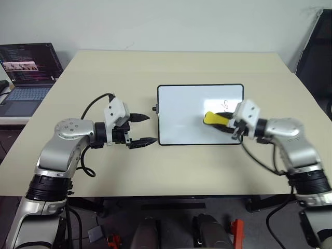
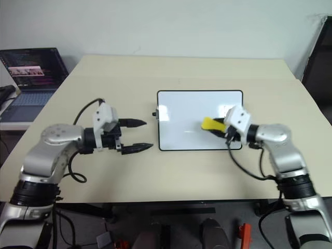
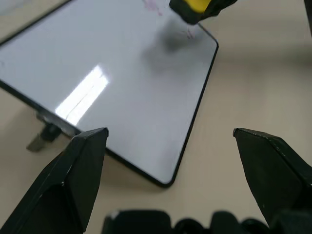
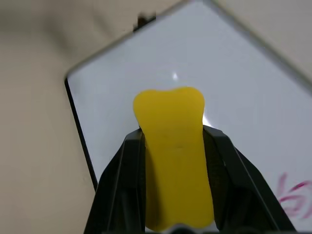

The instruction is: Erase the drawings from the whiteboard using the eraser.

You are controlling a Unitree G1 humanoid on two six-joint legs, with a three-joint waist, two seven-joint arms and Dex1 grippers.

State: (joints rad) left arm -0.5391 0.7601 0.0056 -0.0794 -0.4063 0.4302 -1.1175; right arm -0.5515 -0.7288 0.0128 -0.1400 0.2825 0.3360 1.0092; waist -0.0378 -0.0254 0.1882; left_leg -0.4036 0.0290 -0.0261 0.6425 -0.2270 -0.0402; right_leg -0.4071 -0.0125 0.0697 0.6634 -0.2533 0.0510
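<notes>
Right wrist view shows my right gripper [image 4: 176, 146] clamping the eraser [image 4: 173, 151] above the whiteboard [image 4: 234, 97], drawings [image 4: 292, 195] just beside it, so next I press down and wipe them.

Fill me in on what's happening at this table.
The robot is wiping a whiteboard on the table. Its right gripper is shut on a yellow eraser, held above the board's right part. A red-purple scribble remains just beside the eraser. The left gripper hangs open and empty left of the board.
</notes>
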